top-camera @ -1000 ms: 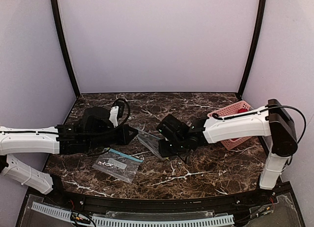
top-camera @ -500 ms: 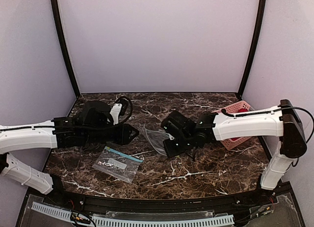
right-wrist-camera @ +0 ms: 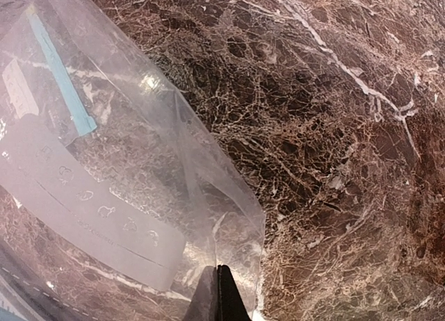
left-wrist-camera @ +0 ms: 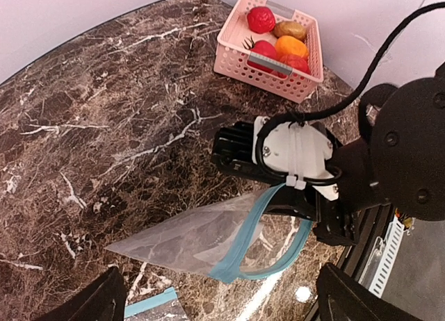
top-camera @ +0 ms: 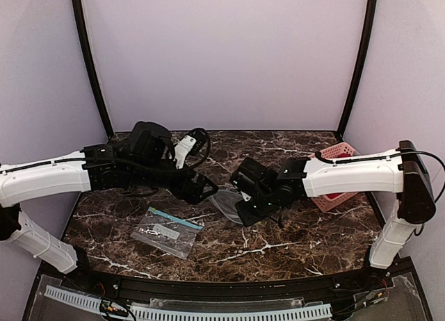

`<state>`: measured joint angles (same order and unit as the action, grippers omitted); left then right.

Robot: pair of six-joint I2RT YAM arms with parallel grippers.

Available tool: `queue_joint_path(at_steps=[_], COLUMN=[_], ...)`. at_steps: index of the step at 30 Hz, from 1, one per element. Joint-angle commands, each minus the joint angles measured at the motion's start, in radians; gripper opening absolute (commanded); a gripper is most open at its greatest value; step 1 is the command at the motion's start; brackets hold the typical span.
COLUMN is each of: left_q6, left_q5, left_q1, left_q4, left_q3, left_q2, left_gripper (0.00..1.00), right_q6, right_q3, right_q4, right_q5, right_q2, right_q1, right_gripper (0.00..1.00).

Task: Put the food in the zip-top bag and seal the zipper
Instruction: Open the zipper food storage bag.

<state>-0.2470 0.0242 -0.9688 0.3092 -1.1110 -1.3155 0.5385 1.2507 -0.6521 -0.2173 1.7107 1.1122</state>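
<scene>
Plastic of the zip-top bag [left-wrist-camera: 195, 241] is pinched in my right hand [right-wrist-camera: 219, 293], whose two fingers are pressed together on the film at the mouth end. The bag hangs from this grip over the middle of the dark marble surface [left-wrist-camera: 104, 126] and slants down and away from the hand. I cannot tell whether its low corner touches the stone. The zipper [left-wrist-camera: 240, 248], a teal-blue strip, is not sealed: its two halves bow apart and make a loop.

My left hand [top-camera: 208, 191] is just beside the bag, on the side opposite the right one, and it holds nothing. Its fingers [left-wrist-camera: 90, 303] are spread wide, one at each lower corner of the left wrist view.

The food [left-wrist-camera: 261, 19] is not in the bag. It lies in a pink slatted basket [left-wrist-camera: 233, 57] toward the far right corner of the surface, well apart from both hands. There are three red pieces [left-wrist-camera: 296, 61], one brown-tan piece [left-wrist-camera: 288, 29] and one orange piece [left-wrist-camera: 290, 46], packed close together.

A spare bag [top-camera: 167, 231] with its own teal strip and a white label lies flat on the surface nearer to me, below my left arm and apart from the held one.
</scene>
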Motion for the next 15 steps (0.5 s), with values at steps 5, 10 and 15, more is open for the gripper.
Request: queue_joint_path(at_steps=[5,10,15], left_q6=[0.056,0.065,0.069], left_q5=[0.024,-0.047,-0.107], left_q1=[-0.001,-0.008,-0.010], left_q4=[0.086,0.131,0.151], left_q3=[-0.073,-0.115,-0.133], left_q2=[-0.097,-0.145,-0.175], left_gripper=[0.96,0.93,0.79], right_q6=[-0.009,-0.010,-0.010], right_q3=[0.037,0.043,0.045], right_q4=[-0.012,-0.022,-0.031], right_q5=[0.002,-0.005,-0.011], right_q2=[-0.020,-0.016,-0.010], right_q1=[0.007,0.011,0.015], right_gripper=[0.00,0.00,0.00])
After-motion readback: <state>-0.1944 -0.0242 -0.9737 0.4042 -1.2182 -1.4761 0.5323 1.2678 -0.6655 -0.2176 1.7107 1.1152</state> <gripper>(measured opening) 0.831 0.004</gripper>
